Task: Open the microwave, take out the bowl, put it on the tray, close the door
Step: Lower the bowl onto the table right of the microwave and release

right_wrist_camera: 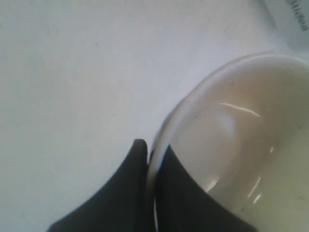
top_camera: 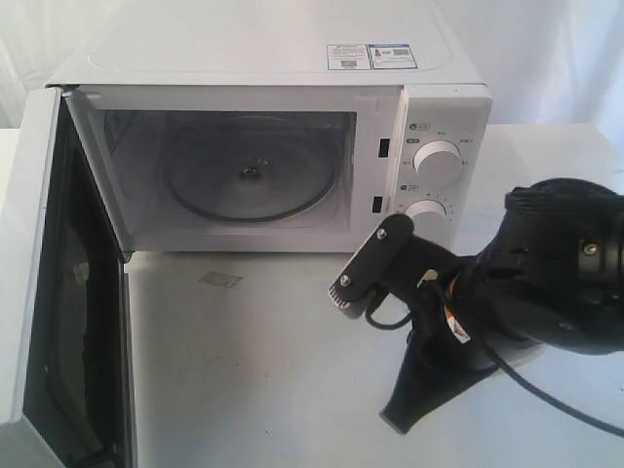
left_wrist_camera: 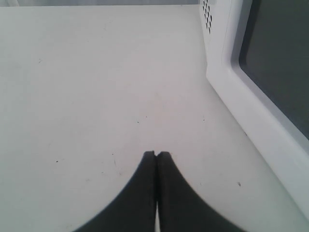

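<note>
Bowl (right_wrist_camera: 241, 145) out of microwave (top_camera: 292, 68), pinched at rim by right gripper (right_wrist_camera: 150, 157), body lying to one side of it, over surface (right_wrist_camera: 72, 72). Tray not seen. Open door (left_wrist_camera: 256, 111) just beside clenched, empty left gripper (left_wrist_camera: 156, 154); left arm judged nearer.

stickers (top_camera: 371, 57) on microwave (top_camera: 244, 44), print unreadable

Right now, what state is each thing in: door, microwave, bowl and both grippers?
Door: swung wide open.
Microwave: cavity empty, turntable bare.
Bowl: out of the microwave, empty, held by its rim.
Right gripper: jaws shut on the bowl's rim.
Left gripper: jaws shut, holding nothing.
</note>
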Controlling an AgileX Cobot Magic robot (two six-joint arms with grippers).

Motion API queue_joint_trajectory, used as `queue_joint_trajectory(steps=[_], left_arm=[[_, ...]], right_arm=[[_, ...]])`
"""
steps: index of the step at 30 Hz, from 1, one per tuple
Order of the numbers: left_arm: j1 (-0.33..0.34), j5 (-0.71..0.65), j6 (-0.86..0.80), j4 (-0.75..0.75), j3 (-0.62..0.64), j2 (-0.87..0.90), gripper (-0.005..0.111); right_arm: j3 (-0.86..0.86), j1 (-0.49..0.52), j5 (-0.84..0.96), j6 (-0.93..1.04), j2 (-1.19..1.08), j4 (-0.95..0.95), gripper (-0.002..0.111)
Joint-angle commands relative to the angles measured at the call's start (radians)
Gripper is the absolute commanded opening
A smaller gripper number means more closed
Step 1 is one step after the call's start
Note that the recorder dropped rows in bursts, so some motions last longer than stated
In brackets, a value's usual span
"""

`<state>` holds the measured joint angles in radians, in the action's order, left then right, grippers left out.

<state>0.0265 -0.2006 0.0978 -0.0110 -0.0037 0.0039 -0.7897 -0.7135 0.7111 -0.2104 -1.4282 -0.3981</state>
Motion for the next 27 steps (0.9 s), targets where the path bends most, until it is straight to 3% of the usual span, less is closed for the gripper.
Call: queue_joint_trajectory(steps=[1, 14, 27], left_arm=[[0.003, -0.002, 0.002, 0.0, 0.004, -0.004, 0.0], [0.003, -0.002, 0.002, 0.0, 0.004, -0.004, 0.0], [0.003, -0.002, 0.002, 0.0, 0.004, -0.004, 0.0]], right_arm=[[-0.006, 0.071, -0.153, -0.008, -0.012, -0.015, 0.0], [-0.006, 0.19, -0.351, -0.015, -0.229, -0.103, 0.0], [-0.006, 0.192, -0.375, 0.004, -0.244, -0.103, 0.0]])
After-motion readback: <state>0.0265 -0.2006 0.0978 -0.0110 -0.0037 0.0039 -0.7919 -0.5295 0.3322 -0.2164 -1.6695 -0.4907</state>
